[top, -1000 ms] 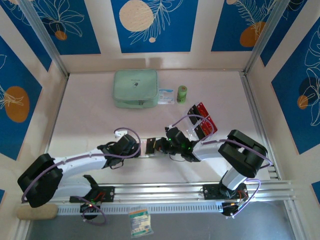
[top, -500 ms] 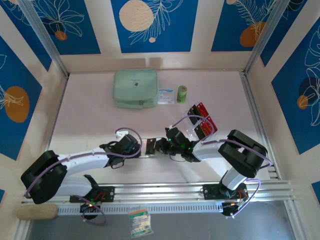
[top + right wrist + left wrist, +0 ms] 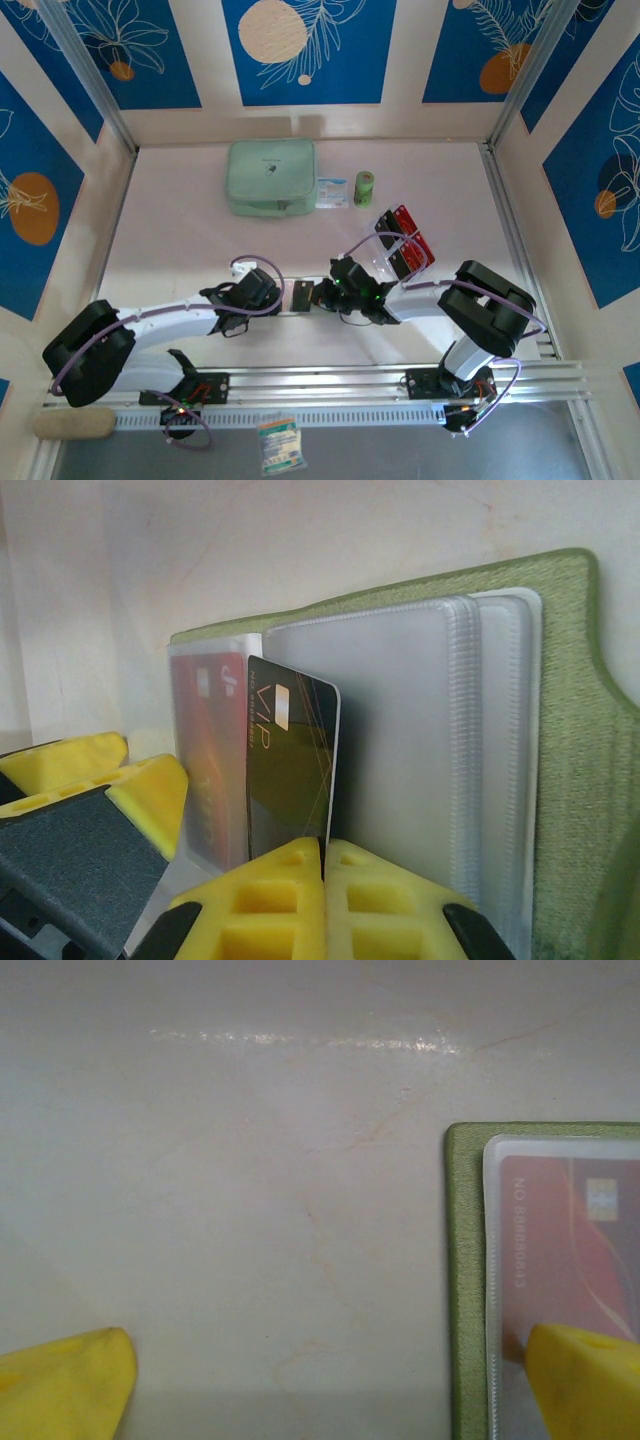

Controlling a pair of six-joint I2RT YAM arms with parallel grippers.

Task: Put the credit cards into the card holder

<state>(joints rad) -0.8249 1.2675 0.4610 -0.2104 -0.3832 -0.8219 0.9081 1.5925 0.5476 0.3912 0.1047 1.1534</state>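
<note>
In the centre of the top view, the small olive-green folding card holder (image 3: 300,293) lies open on the pale worktop (image 3: 180,240), between both hands. The right hand (image 3: 322,865) pinches a dark glossy plastic card (image 3: 290,760) upright against the holder's clear sleeves (image 3: 400,750). The left hand (image 3: 330,1385) gapes wide, one yellow fingertip (image 3: 585,1380) over the sleeved red card (image 3: 570,1250) at lower right.
</note>
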